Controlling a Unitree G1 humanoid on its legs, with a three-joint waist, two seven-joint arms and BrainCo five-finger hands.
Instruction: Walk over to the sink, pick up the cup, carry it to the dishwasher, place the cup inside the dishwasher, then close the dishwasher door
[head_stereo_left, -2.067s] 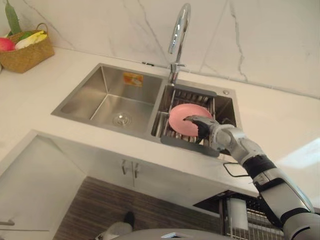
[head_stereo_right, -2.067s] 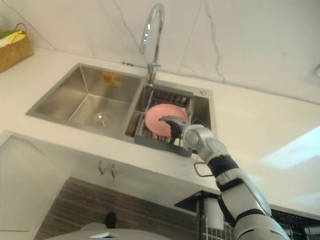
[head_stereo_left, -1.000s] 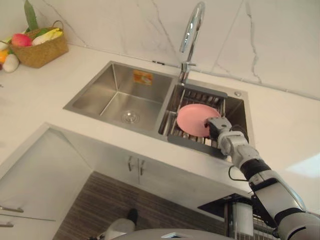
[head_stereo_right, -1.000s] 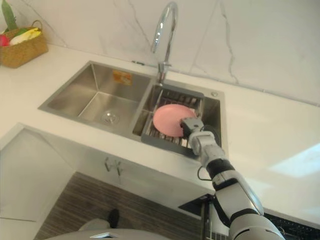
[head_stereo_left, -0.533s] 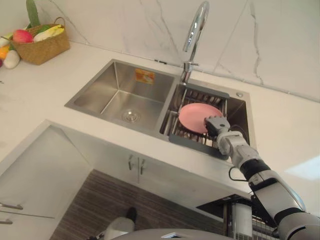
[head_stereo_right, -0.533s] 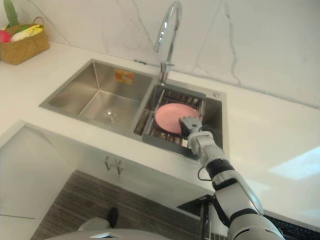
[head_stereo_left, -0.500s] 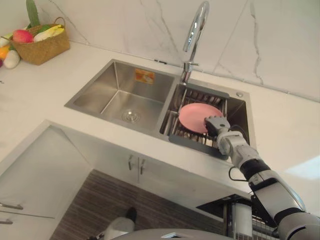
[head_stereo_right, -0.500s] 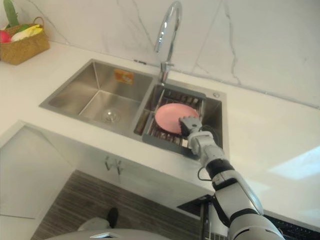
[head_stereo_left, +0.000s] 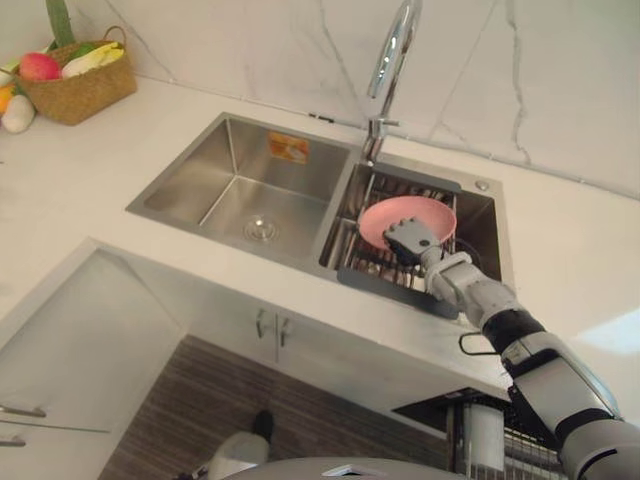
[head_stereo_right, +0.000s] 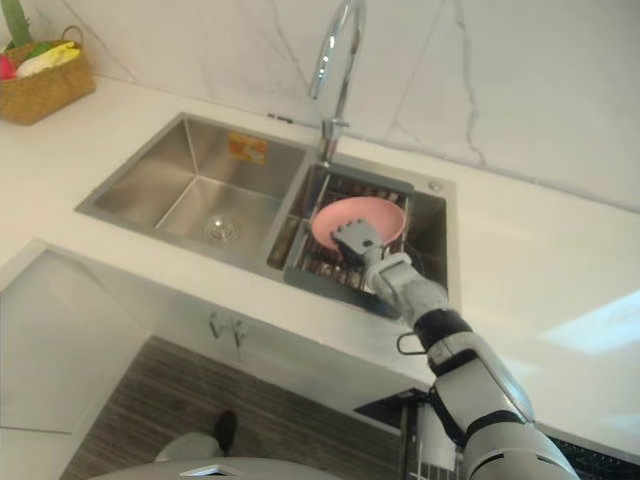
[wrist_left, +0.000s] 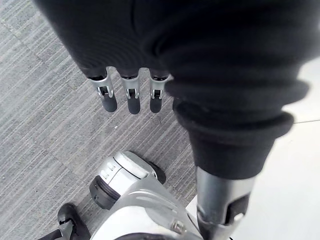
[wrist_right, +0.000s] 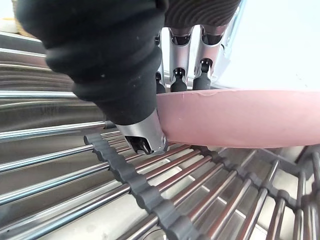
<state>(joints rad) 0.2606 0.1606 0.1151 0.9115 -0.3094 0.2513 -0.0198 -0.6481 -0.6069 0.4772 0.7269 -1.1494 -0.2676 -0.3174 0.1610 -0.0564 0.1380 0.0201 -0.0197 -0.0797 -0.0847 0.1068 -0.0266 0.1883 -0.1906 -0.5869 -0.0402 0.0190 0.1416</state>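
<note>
1. White stone-look wall (head_stereo_left: 250, 50) with thin grey veins rises behind a smooth white bench (head_stereo_left: 90, 170).
2. Set into the bench is a brushed stainless-steel double sink (head_stereo_left: 190, 185) with square corners. Its left basin has a round metal drain (head_stereo_left: 260, 229).
3. An orange and yellow rectangular sticker (head_stereo_left: 287, 148) is on the back wall of the left basin. Its writing is too small to read.
4. A polished chrome gooseneck tap (head_stereo_left: 374, 130) stands behind the divider between the two basins.
5. The right basin holds a drying rack of shiny metal rods with a dark grey notched frame (wrist_right: 200, 185).
6. A pink shallow bowl (head_stereo_left: 400, 215), smooth and matte, sits in that rack, tilted up with its near rim higher.
7. The right hand (head_stereo_left: 410, 238) grips the bowl's near rim. Its thumb is on one face and its dark-tipped fingers (wrist_right: 182, 82) are curled against the other.
8. The left hand (wrist_left: 130, 95) hangs above a grey ribbed floor (wrist_left: 45, 115), with its fingers straight and holding nothing.
9. A woven straw basket (head_stereo_left: 75, 92) with a hoop handle stands on the bench far to the left, filled with red, yellow and green produce.
</note>
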